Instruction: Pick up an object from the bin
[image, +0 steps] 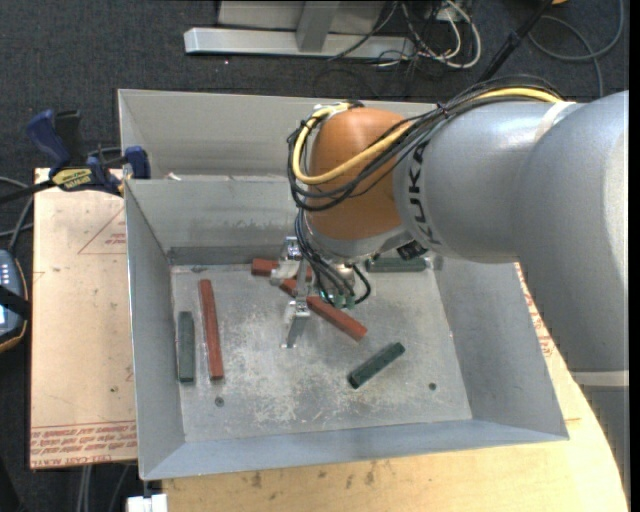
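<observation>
Bright even light, soft faint shadows

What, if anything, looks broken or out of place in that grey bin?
Nothing looks broken. The bin's floor is scuffed and dusty-looking. Sticks lie loose: a long red stick beside a dark stick at left, a shorter red stick slanted by the gripper, a green stick nearby.

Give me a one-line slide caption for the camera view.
The arm's tool hangs over the floor of the grey bin beside a slanted red bar, a dark green bar nearby.
</observation>
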